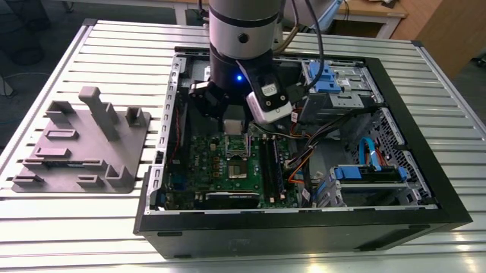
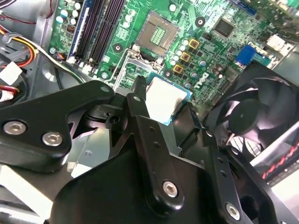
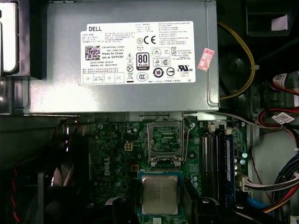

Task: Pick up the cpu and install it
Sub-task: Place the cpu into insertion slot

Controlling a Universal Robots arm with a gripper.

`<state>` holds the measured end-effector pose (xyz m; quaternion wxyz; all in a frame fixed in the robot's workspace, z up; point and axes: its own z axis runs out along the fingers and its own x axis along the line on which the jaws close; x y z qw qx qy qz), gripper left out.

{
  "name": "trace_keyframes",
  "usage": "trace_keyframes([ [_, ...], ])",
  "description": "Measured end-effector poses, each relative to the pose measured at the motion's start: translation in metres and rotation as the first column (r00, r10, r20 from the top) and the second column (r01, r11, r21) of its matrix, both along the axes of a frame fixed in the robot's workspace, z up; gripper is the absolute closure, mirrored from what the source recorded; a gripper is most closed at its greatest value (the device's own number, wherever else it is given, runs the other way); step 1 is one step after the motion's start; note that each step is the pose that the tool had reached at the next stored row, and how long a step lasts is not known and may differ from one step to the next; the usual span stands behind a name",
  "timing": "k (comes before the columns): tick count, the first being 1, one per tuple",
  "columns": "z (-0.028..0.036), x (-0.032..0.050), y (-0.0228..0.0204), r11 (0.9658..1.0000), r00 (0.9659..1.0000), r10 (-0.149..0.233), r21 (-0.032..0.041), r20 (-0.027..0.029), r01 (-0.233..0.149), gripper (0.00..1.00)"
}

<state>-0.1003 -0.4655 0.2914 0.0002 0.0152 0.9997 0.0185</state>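
Observation:
The cpu [image 3: 160, 193], a small square chip with a silver top and pale rim, hangs just above the green motherboard [image 3: 114, 154] inside the open computer case [image 1: 425, 170]. My gripper [image 3: 161, 204] is shut on it, one black finger on each side. The second wrist view shows the cpu [image 2: 166, 98] between those fingers [image 2: 138, 100], a short way from the open socket [image 2: 159, 32]. In the first wrist view the socket [image 3: 164, 140] lies beside the chip with its metal frame lifted. In the exterior view the gripper [image 1: 234, 126] hovers over the socket [image 1: 238, 147].
A grey power supply [image 3: 126, 56] borders the motherboard past the socket. Memory slots [image 3: 217, 158] and bundled cables [image 3: 275, 182] lie to one side, a black fan [image 2: 252, 112] to the other. A grey fixture with upright posts [image 1: 83, 142] sits on the slatted table at the exterior view's left.

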Motion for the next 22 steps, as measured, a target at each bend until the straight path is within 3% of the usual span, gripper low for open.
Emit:
trace_keyframes([
  [22, -0.0385, 0.0038, -0.0011, 1.0000, 1.0000, 0.000, 0.0001, -0.0019, 0.000, 0.53],
])
